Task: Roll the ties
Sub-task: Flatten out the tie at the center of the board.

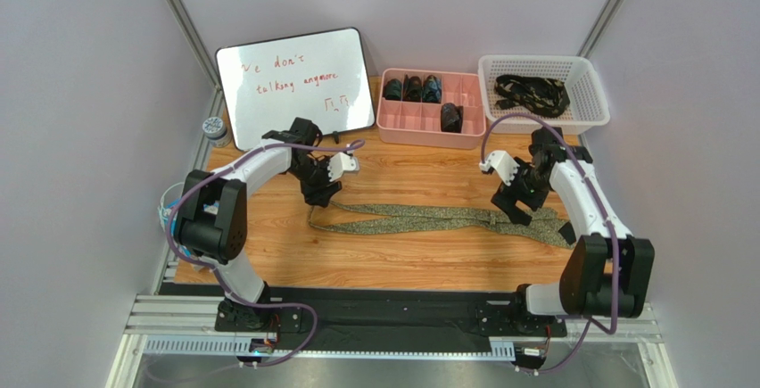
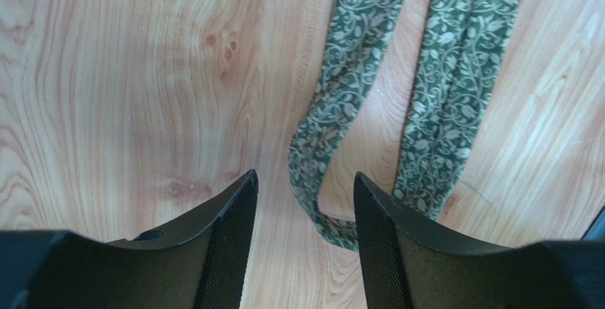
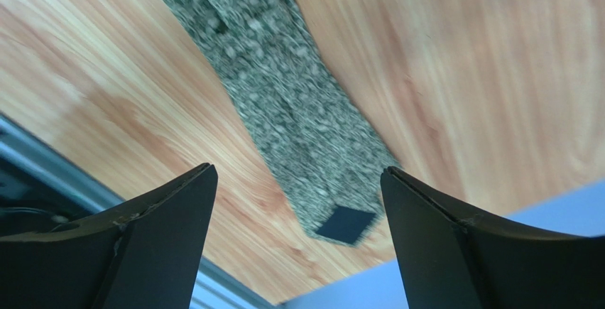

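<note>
An olive-green patterned tie [image 1: 419,219] lies doubled across the wooden table, its fold at the left and its ends at the right. In the left wrist view the fold [image 2: 334,224] curves between my open left fingers, above the table. My left gripper [image 1: 319,199] is open and empty over that fold. My right gripper [image 1: 520,212] is open and empty over the tie's wide end. The right wrist view shows that end [image 3: 298,124] with a black patch [image 3: 346,224] near the table's edge. Dark ties [image 1: 532,92] lie in the white basket [image 1: 596,111].
A pink divided tray [image 1: 419,127] at the back holds several dark rolled ties. A whiteboard [image 1: 294,80] leans at the back left, with a small jar [image 1: 214,127] beside it. Purple cables run along both arms. The table's right edge is close to the tie's wide end.
</note>
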Action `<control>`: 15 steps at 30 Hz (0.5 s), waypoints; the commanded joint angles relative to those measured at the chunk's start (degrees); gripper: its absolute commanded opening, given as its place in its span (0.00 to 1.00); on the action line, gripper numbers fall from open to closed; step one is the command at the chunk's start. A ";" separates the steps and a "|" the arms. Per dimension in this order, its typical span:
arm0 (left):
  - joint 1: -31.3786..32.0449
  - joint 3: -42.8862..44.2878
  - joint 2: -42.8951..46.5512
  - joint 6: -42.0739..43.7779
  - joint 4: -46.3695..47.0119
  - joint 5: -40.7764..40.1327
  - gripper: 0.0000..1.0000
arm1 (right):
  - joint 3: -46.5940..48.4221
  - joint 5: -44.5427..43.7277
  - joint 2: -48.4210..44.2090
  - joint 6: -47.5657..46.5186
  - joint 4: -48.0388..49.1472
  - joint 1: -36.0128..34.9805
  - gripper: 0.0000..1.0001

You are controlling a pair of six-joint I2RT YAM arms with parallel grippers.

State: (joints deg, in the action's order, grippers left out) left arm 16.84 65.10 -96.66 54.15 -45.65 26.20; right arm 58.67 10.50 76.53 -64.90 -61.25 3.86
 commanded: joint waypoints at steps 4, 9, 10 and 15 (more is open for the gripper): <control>0.38 5.39 -3.62 1.66 -5.85 1.40 0.40 | 9.35 11.38 7.93 14.89 -6.25 -3.50 0.88; 0.56 4.95 -2.22 3.41 -7.96 1.57 0.04 | 14.87 16.81 12.84 20.33 -7.38 -5.44 0.87; 0.56 3.90 -0.04 3.85 -7.97 1.75 0.01 | 15.76 17.61 13.55 22.26 -7.65 -5.61 0.87; 0.56 -0.40 10.23 5.96 -6.57 1.93 0.00 | 17.79 22.01 16.45 28.59 -6.17 -9.30 0.86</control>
State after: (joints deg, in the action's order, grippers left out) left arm 17.28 67.05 -96.42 56.86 -51.48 26.26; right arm 74.02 25.96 91.72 -44.03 -67.88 -2.61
